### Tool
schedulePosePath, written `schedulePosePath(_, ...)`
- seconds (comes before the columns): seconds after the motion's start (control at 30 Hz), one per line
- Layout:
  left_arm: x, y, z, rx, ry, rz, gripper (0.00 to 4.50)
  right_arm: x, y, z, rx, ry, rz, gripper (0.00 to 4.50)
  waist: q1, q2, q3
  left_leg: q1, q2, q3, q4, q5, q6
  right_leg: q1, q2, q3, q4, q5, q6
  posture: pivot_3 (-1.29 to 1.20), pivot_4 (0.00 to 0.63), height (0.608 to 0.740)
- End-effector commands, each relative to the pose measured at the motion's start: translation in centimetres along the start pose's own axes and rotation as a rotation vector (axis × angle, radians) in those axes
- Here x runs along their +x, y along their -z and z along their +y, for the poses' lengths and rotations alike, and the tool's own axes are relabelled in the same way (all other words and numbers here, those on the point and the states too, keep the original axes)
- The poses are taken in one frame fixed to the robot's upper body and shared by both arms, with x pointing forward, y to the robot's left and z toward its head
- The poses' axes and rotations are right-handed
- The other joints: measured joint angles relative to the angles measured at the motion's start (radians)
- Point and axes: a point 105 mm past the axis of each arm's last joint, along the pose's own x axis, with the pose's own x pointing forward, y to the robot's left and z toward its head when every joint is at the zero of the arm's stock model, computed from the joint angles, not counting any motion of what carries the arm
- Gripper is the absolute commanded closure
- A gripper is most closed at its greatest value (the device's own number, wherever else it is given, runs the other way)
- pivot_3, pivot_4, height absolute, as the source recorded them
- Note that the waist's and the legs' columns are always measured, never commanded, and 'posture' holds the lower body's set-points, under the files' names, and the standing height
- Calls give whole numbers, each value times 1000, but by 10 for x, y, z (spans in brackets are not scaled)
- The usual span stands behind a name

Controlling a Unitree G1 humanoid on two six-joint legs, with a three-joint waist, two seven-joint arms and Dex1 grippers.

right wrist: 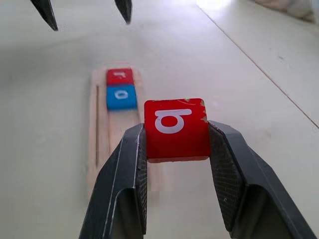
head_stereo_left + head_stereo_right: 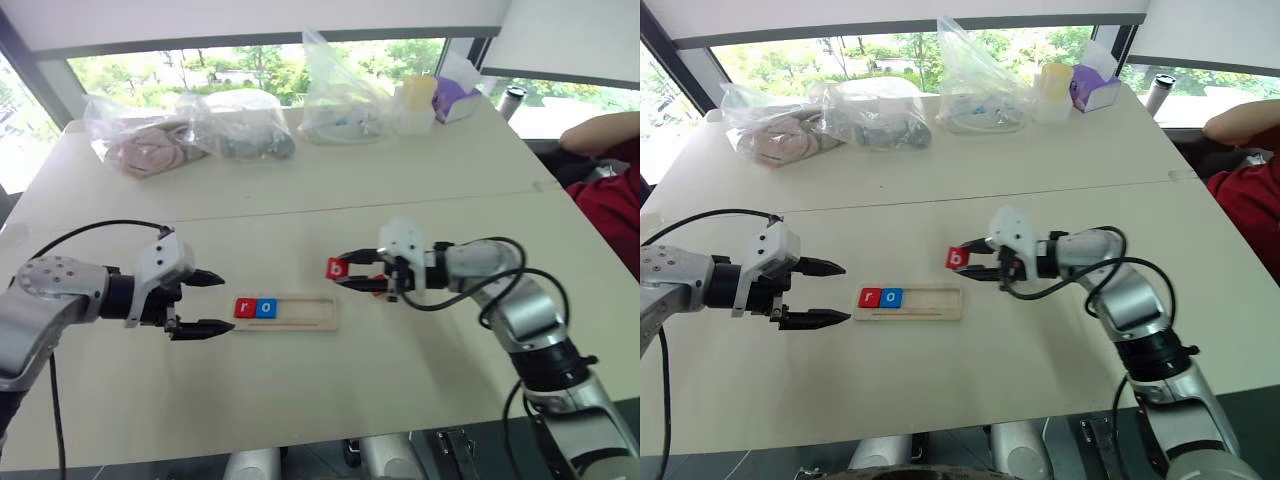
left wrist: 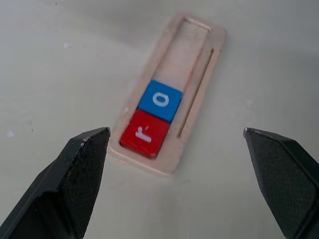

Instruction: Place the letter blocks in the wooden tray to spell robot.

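While aloft, b block point(image 1: 175, 128) between pincer point(image 1: 175, 149) fingers

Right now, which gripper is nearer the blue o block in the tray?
Left. The left gripper hangs open just beyond the tray's r end, near the blue o block; the right gripper, holding the red b block, is farther.

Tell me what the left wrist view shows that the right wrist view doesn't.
Left wrist view alone: the tray's empty far end beyond the o, framed by the left gripper's wide-open fingers. Right wrist view alone: a red b block clamped in the right gripper, held short of the tray. Both: red r and blue o seated side by side at one end.
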Motion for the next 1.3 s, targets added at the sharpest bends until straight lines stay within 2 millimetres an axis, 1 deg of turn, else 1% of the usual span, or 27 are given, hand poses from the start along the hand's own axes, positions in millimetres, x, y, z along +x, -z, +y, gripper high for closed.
schedulePosePath(0.03, -6, -1, 1, 54, -31, 26, 0, 21, -6, 4, -42, -28, 9, 3358, 2, 0, 0, 0, 0, 0, 0, 0, 0, 0, 0, 0, 0, 0, 0, 0, 150, 740)
schedulePosePath(0.07, -5, 1, 1, 58, -37, 38, 0, 26, -6, 5, -49, -29, 16, 3358, 2, 0, 0, 0, -1, 1, 0, 0, 0, 0, -1, 0, 0, 0, 0, 0, 150, 740)
schedulePosePath(0.17, -7, 4, 1, 53, -54, 37, 0, 39, -1, 16, -67, -83, 59, 3358, 2, 0, 0, -1, -1, 1, 0, 0, 0, 0, -1, 1, -1, 0, 0, 0, 150, 740)
schedulePosePath(0.4, -7, 5, -1, 35, -75, 17, 0, 52, 7, 29, -82, -151, 94, 3358, -1, 0, 0, 0, 0, 1, 0, 0, 0, 0, -1, 0, -1, 0, 0, 0, 150, 740)
schedulePosePath(0.53, -5, 5, -2, 35, -77, 13, 0, 57, 11, 27, -66, -136, 96, 3358, -3, 0, 0, 0, 0, 1, 0, 0, 0, 0, -1, 0, 0, 1, 1, 0, 150, 740)
schedulePosePath(0.7, -7, 5, 0, 37, -84, 15, 0, 63, 18, 27, -70, -140, 109, 3358, -5, 0, 0, 0, 0, 1, 0, 0, 0, 0, -1, 0, 0, 2, 3, 0, 150, 740)
schedulePosePath(1.0, 0, 4, 0, 44, -86, 5, 0, 72, 18, 24, -83, -126, 104, 3358, -5, 0, 0, 0, 0, 1, 0, 0, 0, 0, 0, 0, 0, 2, 3, 0, 150, 740)
schedulePosePath(1.07, 0, 4, 1, 47, -89, 5, 0, 72, 19, 26, -94, -140, 108, 2306, -5, 0, 0, 0, 0, 1, 0, 0, 0, 0, -1, 0, 0, 2, 3, 0, 150, 740)
schedulePosePath(1.1, 0, 4, 1, 47, -90, 5, 0, 72, 19, 25, -101, -137, 108, 1895, -5, 0, 0, 0, 0, 1, 0, 0, 0, 0, -1, 0, 0, 2, 3, 0, 150, 740)
schedulePosePath(1.2, 0, 2, 2, 49, -92, 0, 0, 71, 17, 25, -113, -134, 100, 379, -5, 0, 0, 0, 0, 1, 0, 0, 0, 0, -1, 0, 0, 2, 3, 0, 150, 740)
schedulePosePath(1.23, 0, 2, 2, 49, -93, -2, 0, 70, 17, 25, -114, -134, 99, 38, -5, 0, 0, 0, 0, 1, 0, 0, 0, 0, -1, 0, 0, 2, 3, 0, 150, 740)
schedulePosePath(1.3, 1, 2, 2, 50, -94, -3, 0, 70, 16, 24, -115, -128, 96, 38, -5, 0, 0, 0, 0, 1, 0, 0, 0, 0, -1, 0, 0, 2, 3, 0, 150, 740)
